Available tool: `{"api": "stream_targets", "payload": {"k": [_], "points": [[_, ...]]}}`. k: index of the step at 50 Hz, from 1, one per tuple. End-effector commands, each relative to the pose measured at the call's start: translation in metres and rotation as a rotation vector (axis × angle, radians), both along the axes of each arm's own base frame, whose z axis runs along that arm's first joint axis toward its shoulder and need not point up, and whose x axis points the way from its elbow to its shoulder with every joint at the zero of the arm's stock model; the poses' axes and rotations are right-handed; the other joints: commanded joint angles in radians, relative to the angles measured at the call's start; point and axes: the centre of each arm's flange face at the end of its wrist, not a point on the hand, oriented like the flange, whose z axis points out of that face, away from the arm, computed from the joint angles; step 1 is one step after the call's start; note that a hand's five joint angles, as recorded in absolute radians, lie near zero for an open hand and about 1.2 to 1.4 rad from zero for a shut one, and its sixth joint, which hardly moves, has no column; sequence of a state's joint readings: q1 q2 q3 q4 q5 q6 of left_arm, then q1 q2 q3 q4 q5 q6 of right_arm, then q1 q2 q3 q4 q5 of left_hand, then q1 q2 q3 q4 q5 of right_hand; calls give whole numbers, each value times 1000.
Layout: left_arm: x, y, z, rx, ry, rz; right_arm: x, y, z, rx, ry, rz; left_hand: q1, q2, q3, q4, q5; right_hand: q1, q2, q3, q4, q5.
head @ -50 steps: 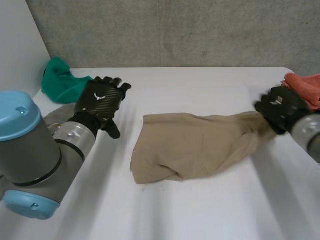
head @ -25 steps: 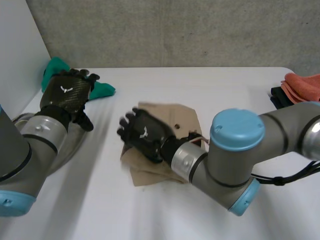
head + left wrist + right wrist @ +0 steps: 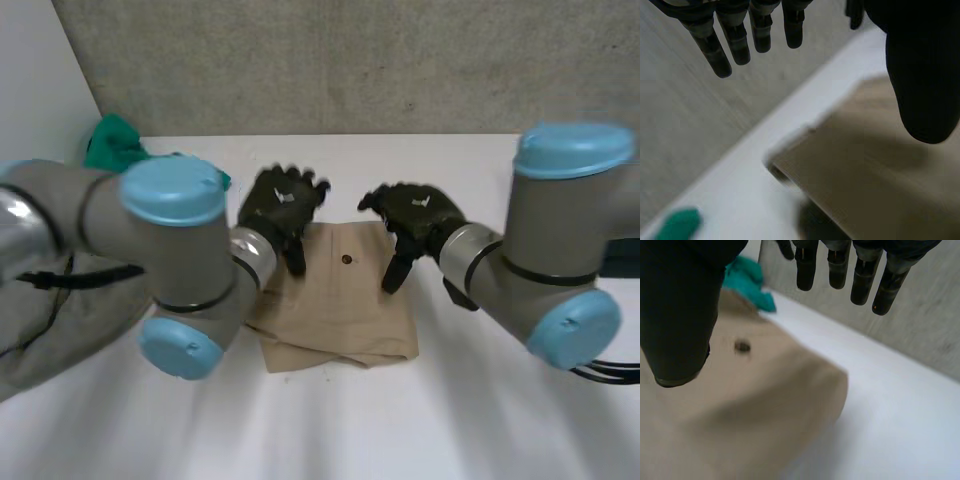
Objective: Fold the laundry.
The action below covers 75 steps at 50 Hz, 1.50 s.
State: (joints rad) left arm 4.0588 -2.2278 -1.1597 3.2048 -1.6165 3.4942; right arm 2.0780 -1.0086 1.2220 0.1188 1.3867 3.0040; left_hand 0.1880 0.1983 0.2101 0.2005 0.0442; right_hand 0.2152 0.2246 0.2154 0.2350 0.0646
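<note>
1. The cloth (image 3: 335,315), tan and already folded to a near-square packet, lay flat at the centre of the bench (image 3: 470,420). Its edges ran 12-to-6 and 9-to-3, with no marked long axis.
2. The left hand (image 3: 283,205) stood over the cloth's 11 o'clock corner, fingers straight and spread, holding nothing.
3. The right hand (image 3: 418,215) stood over the 1 o'clock corner, likewise relaxed and empty, its thumb angled down toward the cloth.
4. Governing relation: the bulk of the cloth lay at 6 o'clock from both hands, toward the robot. The hands sat level along the far edge, neither one nearer.
5. Judgement: the next move, whether a far-to-near fold or a pressing flat, would call for both hands acting together on that edge.
6. There was no contact; neither hand touched the cloth.
7. The left wrist view confirmed what the head view hid: straight fingers (image 3: 740,45) with nothing between them and the thumb.
8. The right wrist view showed a dark spot (image 3: 742,346) on the cloth beside the thumb, and a green cloth (image 3: 747,282) beyond.
9. The head view placed the green cloth at 10 o'clock of the packet, well apart.
</note>
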Motion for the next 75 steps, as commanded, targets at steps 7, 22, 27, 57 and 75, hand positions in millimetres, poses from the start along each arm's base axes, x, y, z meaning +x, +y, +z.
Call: {"api": "stream_targets", "payload": {"k": [7, 22, 27, 57, 75], "points": [[14, 6, -60, 178, -252, 66, 5, -11, -74, 33, 208, 22, 5, -5, -17, -8, -26, -41, -50, -41, -60, -65], [15, 11, 34, -15, -95, 58, -6, 5, 2, -216, 116, -44, -13, -24, -36, -26, -44, -41, -50, -41, -60, -65], [14, 13, 79, -131, 22, 5, -18, 36, 2, -254, 90, -34, -10, -20, -32, -22, -40, -41, -50, -41, -60, -65], [26, 35, 83, 83, 82, -441, 23, 82, -92, -470, 116, 73, 28, 18, 6, 16, -2, 278, 268, 278, 258, 254], [28, 39, 78, 103, 69, -436, 17, 84, -91, -363, 179, 84, 31, 21, 9, 19, 1, -41, -50, -41, -60, -65]]}}
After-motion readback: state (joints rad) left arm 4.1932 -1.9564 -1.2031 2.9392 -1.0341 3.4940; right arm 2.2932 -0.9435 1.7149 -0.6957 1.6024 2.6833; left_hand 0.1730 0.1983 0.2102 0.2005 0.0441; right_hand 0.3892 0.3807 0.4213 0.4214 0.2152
